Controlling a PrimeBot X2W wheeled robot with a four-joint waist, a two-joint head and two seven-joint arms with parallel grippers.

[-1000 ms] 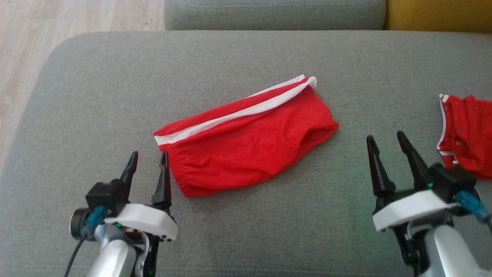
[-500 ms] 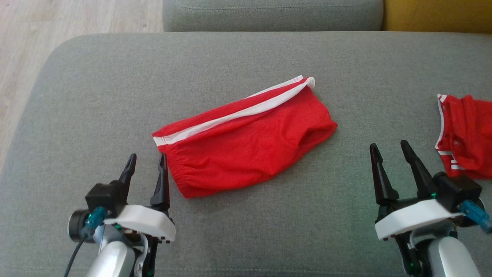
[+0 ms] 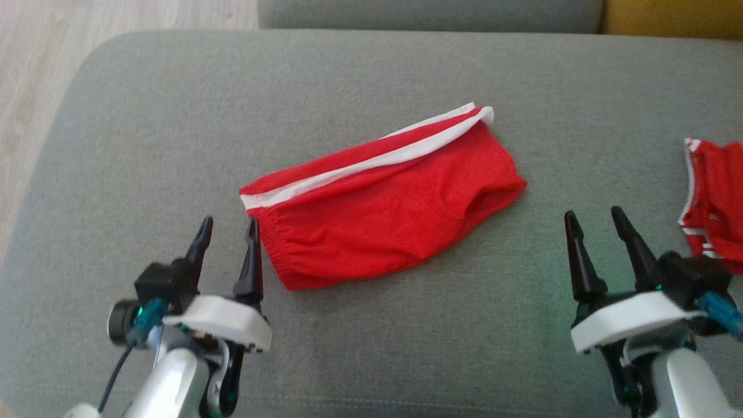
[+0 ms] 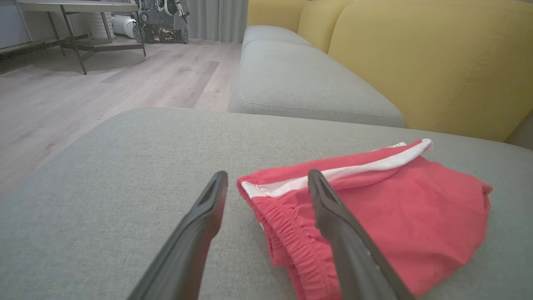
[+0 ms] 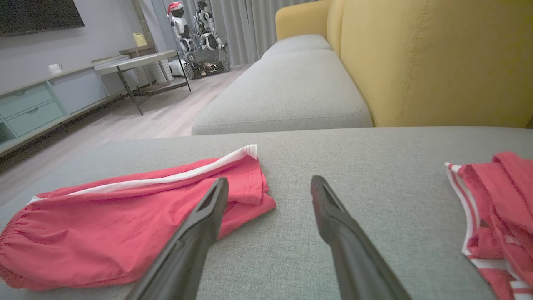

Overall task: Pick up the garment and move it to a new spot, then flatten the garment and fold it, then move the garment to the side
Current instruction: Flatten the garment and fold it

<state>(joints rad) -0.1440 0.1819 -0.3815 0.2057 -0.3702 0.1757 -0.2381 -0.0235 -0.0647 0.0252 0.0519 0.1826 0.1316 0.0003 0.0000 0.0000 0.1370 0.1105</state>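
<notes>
Garment: red shorts with a white side stripe, folded over, lying flat on the grey sofa cushion. It sits between the two claws, ahead of them, and neither claw holds it.

Left claw: fingers spread apart, empty, low over the cushion. The gathered waistband end of the garment lies just beside its right-hand finger; whether they touch cannot be told.

Right claw: fingers spread apart, empty. The garment's other end lies ahead and to its left, apart from it.

Second red piece: crumpled, white-trimmed, just to the right of the right claw, on the same cushion.

Yellow sofa back: beyond the claws.
</notes>
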